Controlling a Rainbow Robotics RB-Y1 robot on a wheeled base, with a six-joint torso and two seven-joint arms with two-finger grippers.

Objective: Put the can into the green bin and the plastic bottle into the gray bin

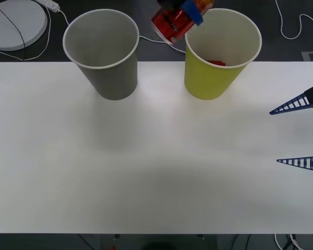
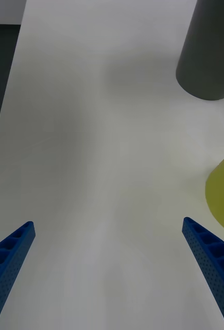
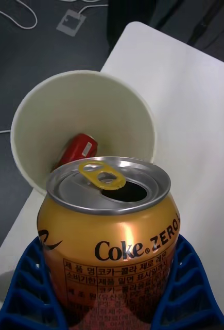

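Gray bin point(image 1: 101, 52) is standing far left on the worktop point(image 1: 146, 166), looking empty. Just right of it, I'm holding the can point(image 3: 112, 227) in my left hand point(image 3: 109, 289), fingers pinching its sides, open top tipped toward the green bin point(image 1: 221, 52), hovering at that bin's far-left rim so it should drop inside. Something red point(image 3: 80, 149) is already lying in the green bin. My right hand point(image 1: 300, 133) is waiting far right, fingers spread, holding nothing. Count: two bins, one can gripped, one red item binned. I'm seeing no plastic bottle anywhere.
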